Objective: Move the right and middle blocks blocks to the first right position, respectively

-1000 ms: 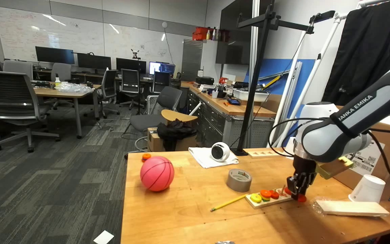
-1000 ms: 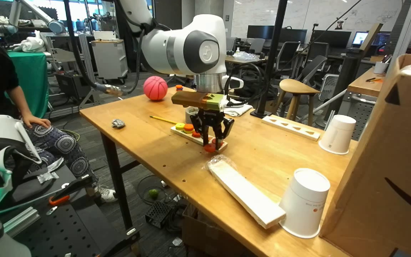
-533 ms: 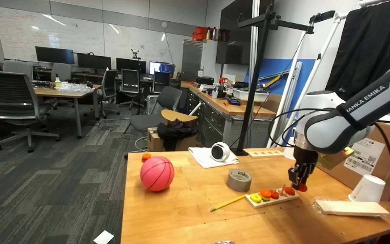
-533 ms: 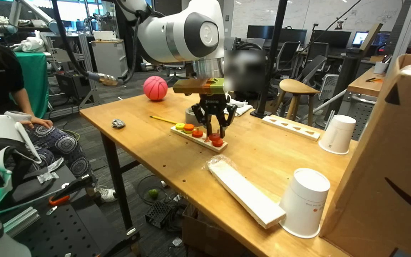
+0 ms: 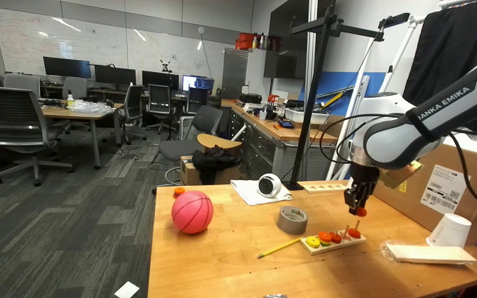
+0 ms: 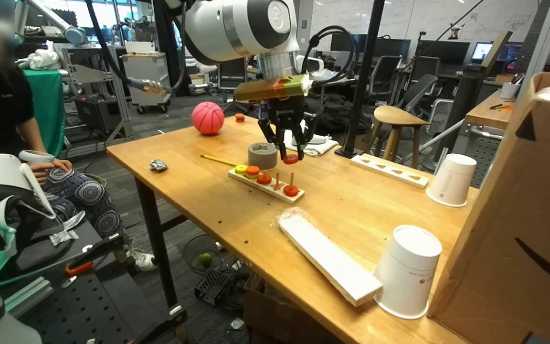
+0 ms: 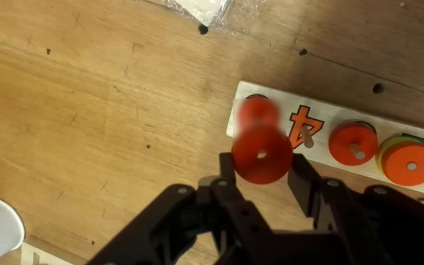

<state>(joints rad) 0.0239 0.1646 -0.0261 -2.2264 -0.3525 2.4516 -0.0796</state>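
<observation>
One red disc (image 7: pixel 262 167) clasped between the jaws of the gripper (image 6: pixel 291 156)
Below the jaws, apart from them, another red disc (image 6: pixel 290 191) sits around the end peg (image 6: pixel 292 179) of the pegged board (image 7: pixel 331 114).

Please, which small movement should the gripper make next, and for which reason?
I would probably centre the held red disc over the right end peg: in both exterior views the gripper holds it above that peg's bare tip, while the wrist view leaves their alignment unclear.
</observation>
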